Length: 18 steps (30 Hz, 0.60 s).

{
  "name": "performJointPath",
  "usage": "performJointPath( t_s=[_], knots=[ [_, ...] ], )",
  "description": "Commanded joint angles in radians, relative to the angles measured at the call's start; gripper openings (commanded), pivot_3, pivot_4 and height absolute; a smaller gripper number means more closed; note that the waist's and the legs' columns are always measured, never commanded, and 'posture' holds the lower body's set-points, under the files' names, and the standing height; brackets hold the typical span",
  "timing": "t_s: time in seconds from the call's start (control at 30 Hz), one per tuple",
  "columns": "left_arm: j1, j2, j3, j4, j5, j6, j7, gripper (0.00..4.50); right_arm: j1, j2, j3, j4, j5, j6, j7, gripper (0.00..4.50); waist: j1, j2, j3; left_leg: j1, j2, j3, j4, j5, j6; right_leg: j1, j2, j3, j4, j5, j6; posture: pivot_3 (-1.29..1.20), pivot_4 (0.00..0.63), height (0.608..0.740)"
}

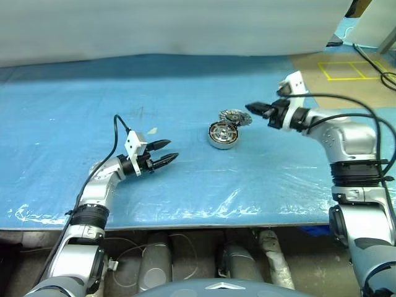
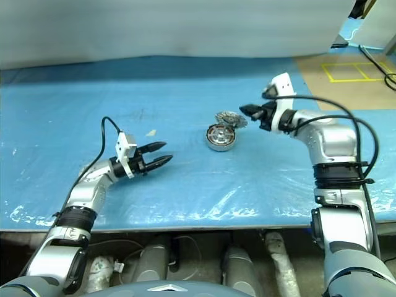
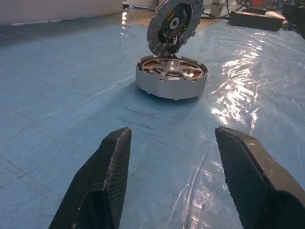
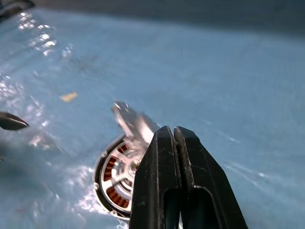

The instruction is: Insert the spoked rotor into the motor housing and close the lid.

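The rotor (image 3: pixel 172 69) already sits in the housing (image 1: pixel 223 135) mid-table, and the lid (image 3: pixel 174 24) leans tilted on the housing's far rim. The right gripper (image 1: pixel 256 109), fingers pressed together and empty, hovers just beside the lid; the left gripper (image 1: pixel 166 153) waits open, well apart. Best to nudge the lid's raised edge gently toward the housing so it drops flat, without shoving the housing

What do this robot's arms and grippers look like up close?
Both arms are silver-grey metal segments joined by black ribbed rings. Each ends in a gripper with two black, pointed fingers whose inner faces have a fine textured pattern: the left gripper, the right gripper. A small white block sits on each wrist, and a thin black cable loops from it back along the arm.
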Motion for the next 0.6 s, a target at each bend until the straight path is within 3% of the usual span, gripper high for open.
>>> performJointPath(
  t_s=[0.03,0.6],
  knots=[
    [-0.015,0.004,0.010,-0.014,-0.005,-0.017,0.001,3.00,-0.011,0.001,-0.027,-0.036,0.007,-0.023,-0.005,0.04,0.000,0.000,0.000,0.000,0.000,0.000,0.000,0.000,0.000,0.000,0.000,0.000,0.000,0.000,0.000,0.00,0.150,0.740],
    [-0.011,0.007,0.009,-0.012,-0.003,-0.016,-0.004,3.00,0.130,-0.055,0.037,-0.219,0.031,0.076,0.106,0.04,0.000,0.000,0.000,0.001,0.000,0.000,0.000,0.000,0.000,0.001,0.000,0.000,0.000,0.000,0.000,0.00,0.150,0.740]
  ],
)
